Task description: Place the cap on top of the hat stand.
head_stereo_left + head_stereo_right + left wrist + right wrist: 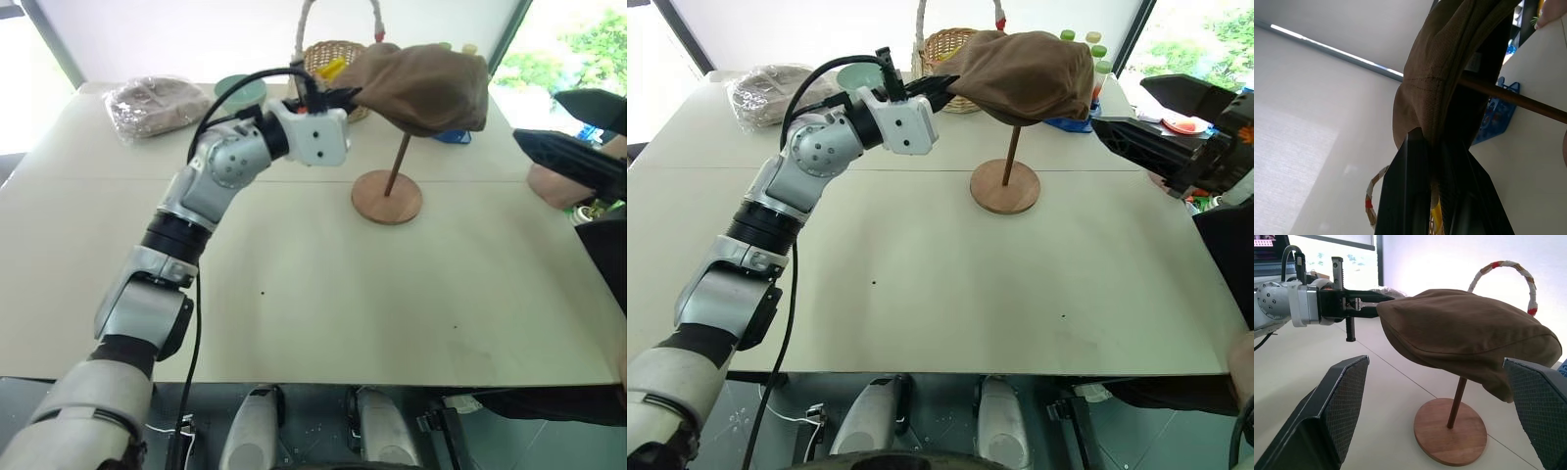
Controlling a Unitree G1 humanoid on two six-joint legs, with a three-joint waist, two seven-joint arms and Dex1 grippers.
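Note:
The brown cap [421, 88] drapes over the top of the hat stand, whose thin slanted rod [1009, 162] rises from a round wooden base [387, 196] on the table. The stand's disc top is hidden under the cap. My left gripper [936, 88] reaches in from the left, level, and is shut on the cap's [1464, 342] left edge; the fabric is pinched between its black fingers [1410, 196]. To the right of the cap my right gripper [1120, 105] stands open, its fingers spread wide and apart from the cap, nothing between them.
A handled wicker basket [328, 54] stands just behind the cap. A grey-brown bundle in clear plastic [152, 103] and a pale green round container [240, 90] lie at the back left. A blue item [453, 137] and bottles [1097, 49] are at the back right.

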